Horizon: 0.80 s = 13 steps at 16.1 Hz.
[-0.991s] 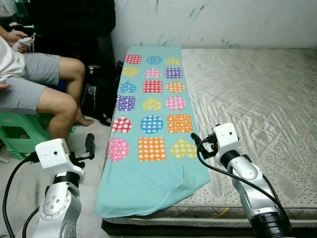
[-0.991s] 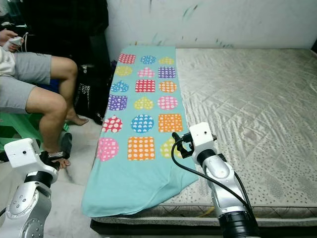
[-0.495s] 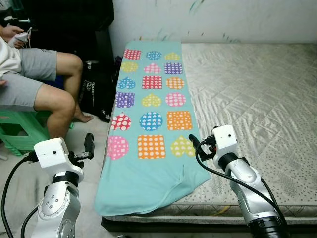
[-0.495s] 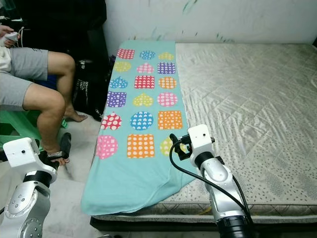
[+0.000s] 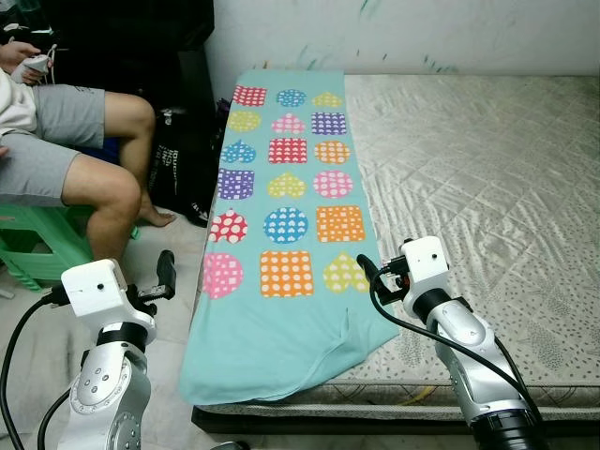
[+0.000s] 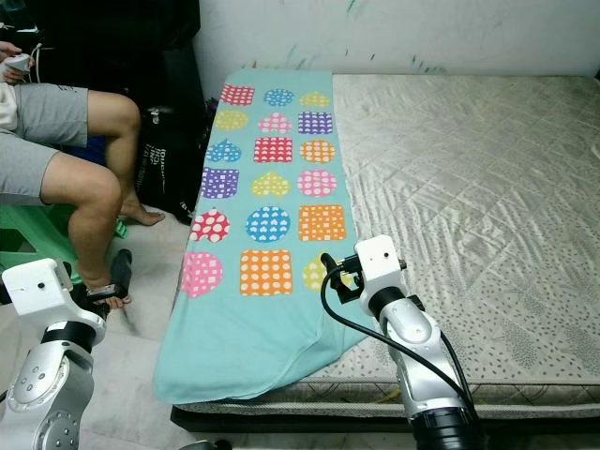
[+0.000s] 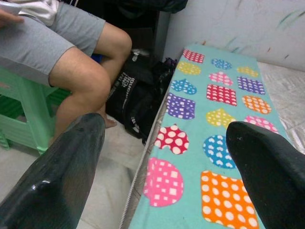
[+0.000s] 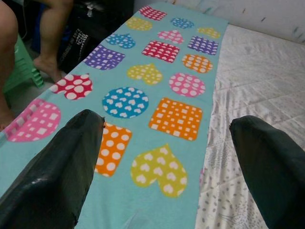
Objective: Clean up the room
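The left claw (image 7: 162, 162) hangs released over the floor beside the bed's left edge. The right claw (image 8: 162, 157) is released too, holding nothing, high above the near end of the turquoise blanket with polka-dot hearts, squares and circles (image 5: 286, 234). That blanket runs along the left edge of the grey quilted mattress (image 5: 478, 178), its near end drooping over the foot. Farther left, a person in grey shorts (image 5: 70, 155) sits on a green plastic stool (image 5: 28, 253).

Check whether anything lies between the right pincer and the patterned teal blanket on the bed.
Nothing visible does. The right pincer hangs open high above the near right edge of the teal blanket with coloured dotted shapes, spread along the left side of the grey quilted mattress.
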{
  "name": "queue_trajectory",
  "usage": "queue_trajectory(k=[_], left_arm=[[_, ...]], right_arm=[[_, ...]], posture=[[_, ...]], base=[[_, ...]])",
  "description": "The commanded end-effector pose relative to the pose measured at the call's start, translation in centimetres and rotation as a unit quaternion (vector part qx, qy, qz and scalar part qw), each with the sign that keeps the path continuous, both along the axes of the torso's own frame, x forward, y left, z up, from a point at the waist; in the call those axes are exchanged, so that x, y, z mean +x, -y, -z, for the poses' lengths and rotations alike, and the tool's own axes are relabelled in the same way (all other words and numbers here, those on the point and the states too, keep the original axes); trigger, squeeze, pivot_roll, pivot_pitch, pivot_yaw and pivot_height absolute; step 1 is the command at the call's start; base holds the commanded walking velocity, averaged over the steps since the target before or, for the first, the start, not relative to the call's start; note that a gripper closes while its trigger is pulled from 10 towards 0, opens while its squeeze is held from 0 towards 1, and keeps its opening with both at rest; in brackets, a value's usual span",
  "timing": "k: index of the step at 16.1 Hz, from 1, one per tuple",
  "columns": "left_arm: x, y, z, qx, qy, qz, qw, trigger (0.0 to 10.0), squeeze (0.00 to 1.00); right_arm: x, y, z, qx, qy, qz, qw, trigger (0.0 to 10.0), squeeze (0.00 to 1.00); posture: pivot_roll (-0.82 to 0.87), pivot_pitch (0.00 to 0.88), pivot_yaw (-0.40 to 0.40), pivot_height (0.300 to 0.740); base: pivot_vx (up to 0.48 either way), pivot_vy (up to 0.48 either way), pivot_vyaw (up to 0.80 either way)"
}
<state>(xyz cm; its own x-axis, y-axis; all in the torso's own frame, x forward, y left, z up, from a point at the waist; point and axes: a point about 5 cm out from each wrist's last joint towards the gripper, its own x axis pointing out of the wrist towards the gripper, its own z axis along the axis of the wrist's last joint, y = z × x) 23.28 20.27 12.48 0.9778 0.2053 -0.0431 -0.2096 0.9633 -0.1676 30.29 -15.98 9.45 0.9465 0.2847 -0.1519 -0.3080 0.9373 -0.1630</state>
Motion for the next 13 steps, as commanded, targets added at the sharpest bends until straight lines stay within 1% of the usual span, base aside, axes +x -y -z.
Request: queue_trajectory(k=[1,13], left_arm=[[-0.01,-0.26,-0.31,0.006,0.001,-0.005,1.000,10.0,0.00],[0.06,-0.19,-0.32,0.005,0.001,-0.006,1.000,10.0,0.00]], right_arm=[[0.14,-0.05,-0.43,-0.001,0.005,-0.006,1.000,10.0,0.00],[0.19,-0.13,-0.62,0.000,0.008,-0.012,1.000,10.0,0.00]], posture=[[-0.10,0.118,0.007,0.740],[-0.10,0.121,-0.001,0.740]], base=[[0.000,0.000,0.00],[0.000,0.000,0.00]])
